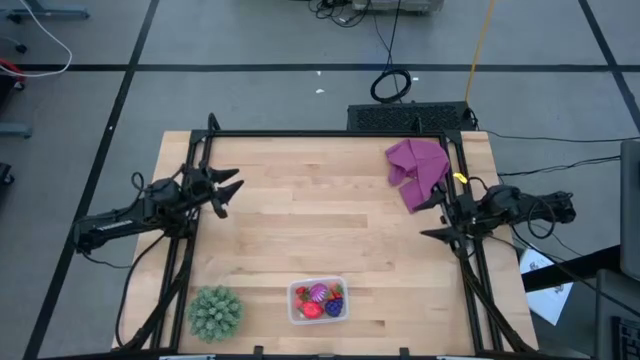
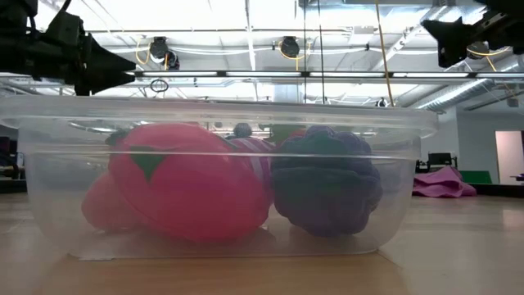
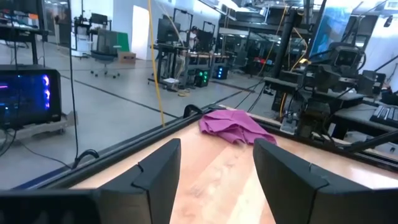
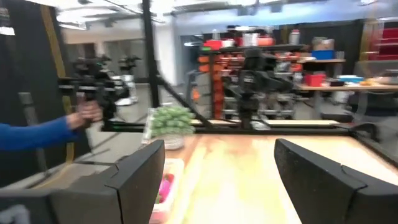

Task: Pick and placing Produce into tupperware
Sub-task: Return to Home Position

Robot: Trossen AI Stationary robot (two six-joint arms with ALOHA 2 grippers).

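Observation:
The clear tupperware (image 1: 318, 300) stands near the table's near edge and fills the low view (image 2: 49, 205). Inside it lie several toy fruits: a red strawberry (image 2: 184, 192), a magenta ball (image 1: 319, 292) and a dark purple grape bunch (image 2: 327, 188). The box also shows in the right wrist view (image 4: 163, 190). My left gripper (image 1: 228, 192) is open and empty above the table's left side; its fingers (image 3: 158, 171) show in the left wrist view. My right gripper (image 1: 432, 218) is open and empty at the table's right side; its fingers (image 4: 140, 171) show in the right wrist view.
A green potted plant sits left of the box near the near edge. A purple cloth (image 1: 417, 168) lies at the far right corner, close to my right gripper. A person's blue sleeve and hand (image 4: 43, 130) show beyond the table.

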